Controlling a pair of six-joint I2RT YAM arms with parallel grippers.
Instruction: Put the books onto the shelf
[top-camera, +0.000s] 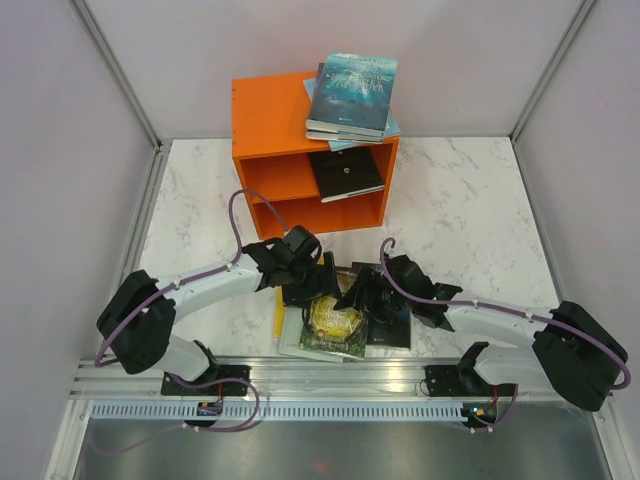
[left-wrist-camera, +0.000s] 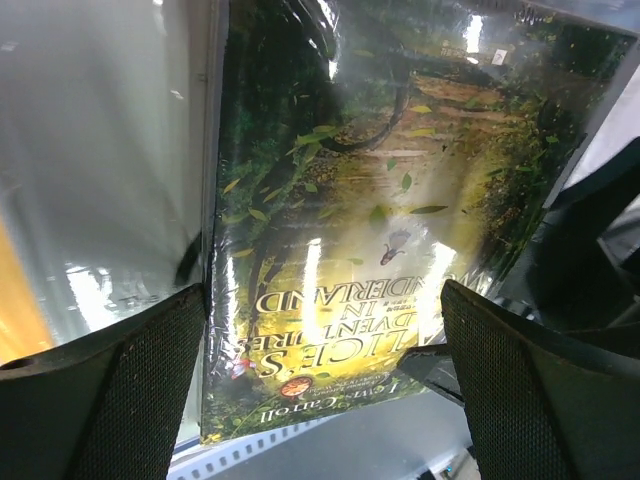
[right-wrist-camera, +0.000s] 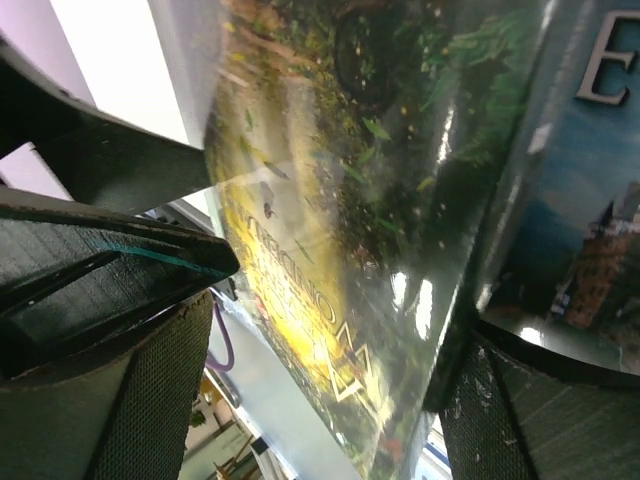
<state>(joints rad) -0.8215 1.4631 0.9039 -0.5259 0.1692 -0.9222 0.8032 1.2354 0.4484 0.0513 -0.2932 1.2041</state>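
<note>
The green-gold book (top-camera: 333, 325) is seen lying flat, cover up, at btm ctr of the top view. It tops a small pile on the table (top-camera: 470, 200). A yellow cover (top-camera: 279, 318) shows at the pile's left edge, and a blue-toned cover (right-wrist-camera: 600, 180) at far right of the R wrist view. The shelf (top-camera: 268, 120) is well apart, at upper ctr. A stack of teal/blue books (top-camera: 352, 90) is laid on its flat top and a black book (top-camera: 345, 172) in the upper compartment.

The left gripper (top-camera: 312, 288) is held low over the book's left part, jaws fully apart. In its wrist view the cover's width is framed by the mesh-textured pads (left-wrist-camera: 130, 400), w/ nothing clamped. The right gripper (top-camera: 362, 292) is set opposite, over the right part, jaws also apart; contact w/ the cover can't be told.

Prob. reason for the paired pose: no edge is offered from above by a thin, flat paperback, so one side is likely to be pinned while the other is lifted or slid.

Materials:
- Cover: glossy, laminated, w/ strong glare streaks, so judged slippery; thin and bendy.
- Shelf: boxy painted wood, matte orange.
- Table: white, marble-look, smooth.
- Pads: black, woven-grain, rubbery-looking.
</note>
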